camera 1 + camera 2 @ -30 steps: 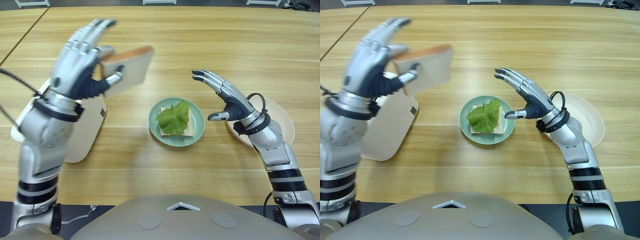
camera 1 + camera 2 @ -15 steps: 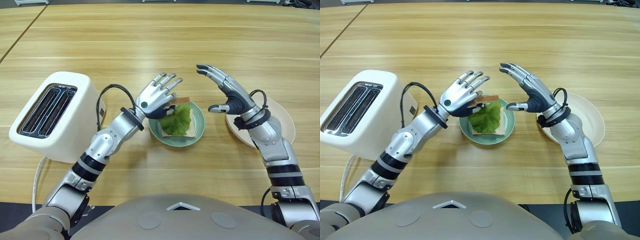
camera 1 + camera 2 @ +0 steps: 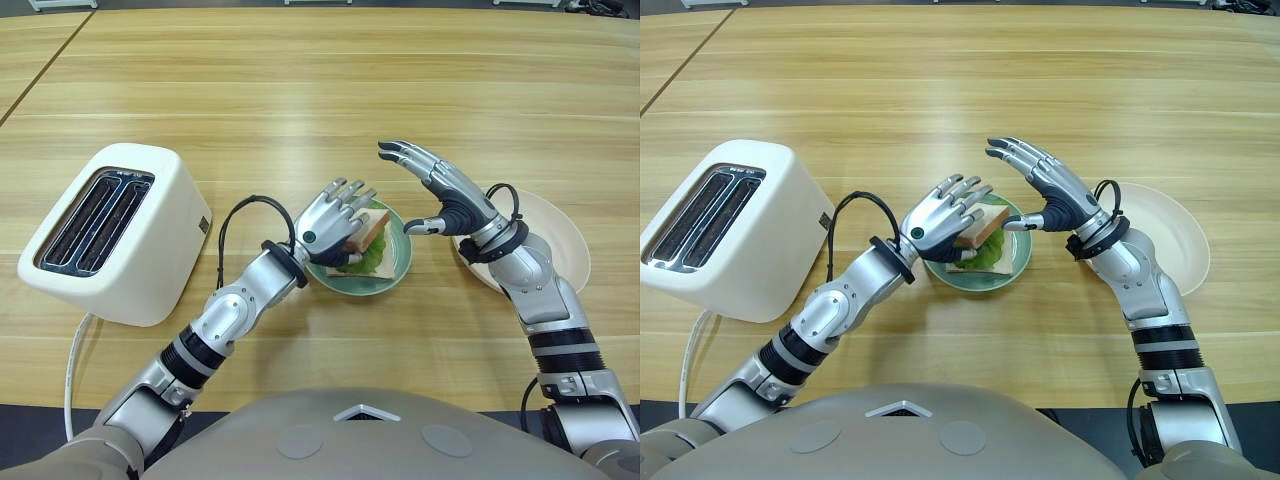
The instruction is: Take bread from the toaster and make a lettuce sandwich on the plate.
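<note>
A green plate (image 3: 400, 262) lies at the table's middle with a bottom slice and a lettuce leaf (image 3: 372, 260) on it. My left hand (image 3: 335, 213) is over the plate's left side, thumb pinching a second bread slice (image 3: 374, 226) that leans tilted on the lettuce, its left part hidden under my palm. My right hand (image 3: 440, 190) hovers open just right of the plate, palm facing the slice, not touching it. The white toaster (image 3: 115, 230) stands at the left, both slots dark.
A shallow white dish (image 3: 562, 240) lies to the right, partly under my right forearm. The toaster's cord (image 3: 72, 360) runs off the table's near edge at the left. Bare wooden tabletop stretches behind the plate.
My left hand has carried the bread slice from above the toaster down onto the lettuce on the plate. My right hand has shifted slightly left and lower, closer to the plate.
</note>
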### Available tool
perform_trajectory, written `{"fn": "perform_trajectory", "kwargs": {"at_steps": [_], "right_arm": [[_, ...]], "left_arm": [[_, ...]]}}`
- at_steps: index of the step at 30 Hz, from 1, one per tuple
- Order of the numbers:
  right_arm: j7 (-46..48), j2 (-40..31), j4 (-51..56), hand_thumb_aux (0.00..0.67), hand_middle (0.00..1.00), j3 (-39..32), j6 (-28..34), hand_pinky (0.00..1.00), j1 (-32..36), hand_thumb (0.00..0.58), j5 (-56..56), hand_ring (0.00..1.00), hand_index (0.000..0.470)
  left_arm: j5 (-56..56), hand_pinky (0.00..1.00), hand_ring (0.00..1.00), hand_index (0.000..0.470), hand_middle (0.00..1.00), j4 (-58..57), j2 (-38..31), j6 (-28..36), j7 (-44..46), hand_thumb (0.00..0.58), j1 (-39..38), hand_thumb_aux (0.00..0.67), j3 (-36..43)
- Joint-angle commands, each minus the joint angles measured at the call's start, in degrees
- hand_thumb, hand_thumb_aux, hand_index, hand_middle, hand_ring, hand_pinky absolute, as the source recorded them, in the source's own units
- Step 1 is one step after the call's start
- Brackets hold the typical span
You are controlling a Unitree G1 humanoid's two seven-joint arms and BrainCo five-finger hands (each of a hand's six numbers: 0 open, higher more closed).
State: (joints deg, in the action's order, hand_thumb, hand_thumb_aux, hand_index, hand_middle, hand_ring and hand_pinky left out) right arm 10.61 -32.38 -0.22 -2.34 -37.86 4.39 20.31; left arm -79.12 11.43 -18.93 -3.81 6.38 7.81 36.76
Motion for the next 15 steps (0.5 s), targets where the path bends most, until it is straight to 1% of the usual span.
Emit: {"fn": "perform_trajectory", "kwargs": {"at_steps": [1,5,7,10,13,14,15], "right_arm": [[0.8,-0.4,1.2,0.0,0.0,-1.4,0.0,0.0,0.6,0.0,2.1,0.0,0.0],[1.1,-0.9,2.4,0.0,0.0,-2.3,0.3,0.0,0.9,0.0,3.9,0.0,0.0],[1.8,-2.0,3.1,0.0,0.0,-2.8,0.2,0.0,1.0,0.0,5.2,0.0,0.0],[6.1,-6.9,3.3,0.0,0.0,-3.9,-2.1,0.0,-0.7,0.0,5.7,0.0,0.0],[12.5,-13.0,-0.7,0.0,0.0,-2.5,-3.2,0.0,-5.5,0.0,-2.5,0.0,0.0],[14.7,-15.4,-2.4,0.0,0.05,-1.5,-2.9,0.05,-8.1,0.0,-6.0,0.05,0.0],[16.4,-17.3,-3.8,0.0,0.29,-0.5,-2.6,0.29,-10.2,0.0,-8.5,0.29,0.0]], "left_arm": [[1.4,0.0,0.0,0.0,0.0,1.3,1.8,1.0,1.8,0.0,-2.0,0.0,1.1],[4.3,0.0,0.0,0.0,0.0,4.6,3.3,1.0,2.2,0.0,-3.4,0.0,0.5],[8.1,0.0,0.0,0.0,0.0,8.3,3.7,0.3,2.3,0.0,-4.7,0.0,-0.7],[19.3,0.0,0.0,0.0,0.0,17.7,3.0,-1.4,3.2,0.0,-9.1,0.0,-4.9],[33.9,0.0,0.0,0.0,0.0,24.3,-1.9,-3.0,6.5,0.0,-16.6,0.0,-13.1],[39.6,0.0,0.0,0.136,0.0,24.3,-5.0,-4.0,8.5,0.288,-20.0,0.194,-16.4],[43.7,0.0,0.0,0.243,0.0,23.3,-8.0,-5.2,10.2,0.445,-22.8,0.347,-18.8]]}}
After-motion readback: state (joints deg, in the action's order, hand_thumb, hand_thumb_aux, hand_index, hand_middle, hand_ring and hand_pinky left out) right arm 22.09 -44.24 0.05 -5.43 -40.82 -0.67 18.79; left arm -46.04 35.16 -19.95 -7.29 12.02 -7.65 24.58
